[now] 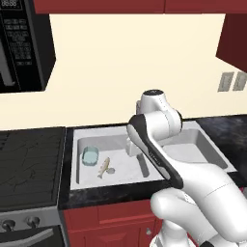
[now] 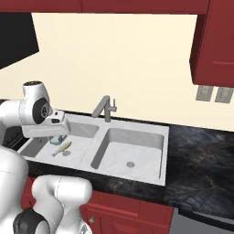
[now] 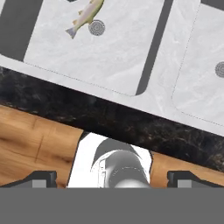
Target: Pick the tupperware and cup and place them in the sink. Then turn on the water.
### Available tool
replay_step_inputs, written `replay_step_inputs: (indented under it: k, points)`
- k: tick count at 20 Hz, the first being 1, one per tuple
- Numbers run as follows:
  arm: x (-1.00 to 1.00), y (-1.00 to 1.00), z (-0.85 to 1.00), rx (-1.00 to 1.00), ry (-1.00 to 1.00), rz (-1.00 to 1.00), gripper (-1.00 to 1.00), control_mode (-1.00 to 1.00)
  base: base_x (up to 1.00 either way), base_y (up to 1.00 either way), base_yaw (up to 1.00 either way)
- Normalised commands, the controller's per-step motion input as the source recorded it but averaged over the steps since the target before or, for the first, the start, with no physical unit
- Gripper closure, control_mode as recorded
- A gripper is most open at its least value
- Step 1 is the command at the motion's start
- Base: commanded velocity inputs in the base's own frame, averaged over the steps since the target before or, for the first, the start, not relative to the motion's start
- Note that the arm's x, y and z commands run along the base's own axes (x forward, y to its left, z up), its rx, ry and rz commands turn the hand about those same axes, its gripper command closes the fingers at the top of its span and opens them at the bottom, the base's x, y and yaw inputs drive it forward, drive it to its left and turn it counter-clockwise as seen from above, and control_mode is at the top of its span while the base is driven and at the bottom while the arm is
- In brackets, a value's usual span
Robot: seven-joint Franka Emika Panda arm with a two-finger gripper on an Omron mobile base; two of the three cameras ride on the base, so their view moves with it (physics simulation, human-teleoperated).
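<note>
The light grey sink [image 1: 75, 161] [image 2: 165, 157] has two basins. The pale blue tupperware [image 1: 89, 155] lies at the back left of the left basin, and it peeks out under my white hand [image 2: 51, 125]. My gripper [image 3: 116, 179] hangs above the sink's front rim [image 3: 144, 105] near the divider, looking straight down. Its dark fingertips [image 3: 43, 178] stand wide apart, so it is open and holds nothing. The grey faucet [image 2: 104, 108] stands behind the divider with no water coming from it. The cup is out of view.
A tan fish [image 1: 103, 167] [image 3: 85, 17] lies by the left basin's drain [image 3: 96, 27]. A stove [image 1: 29, 164] and microwave [image 1: 21, 43] are to the left. Black counter [image 2: 201, 155] runs right of the sink, red cabinets above.
</note>
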Motion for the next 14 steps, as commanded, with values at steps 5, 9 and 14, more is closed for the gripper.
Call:
replay_step_inputs:
  k: [5,9,14]
  points:
    - [0.0,0.0,0.0,0.0,0.0,0.0,-1.0,1.0,-0.5,0.25,0.07]
    - [0.0,0.0,0.0,0.0,0.0,0.0,-1.0,1.0,-0.71,0.74,0.08]
    - [0.0,0.0,0.0,0.0,0.0,0.0,-1.0,1.0,-0.86,0.08,0.11]
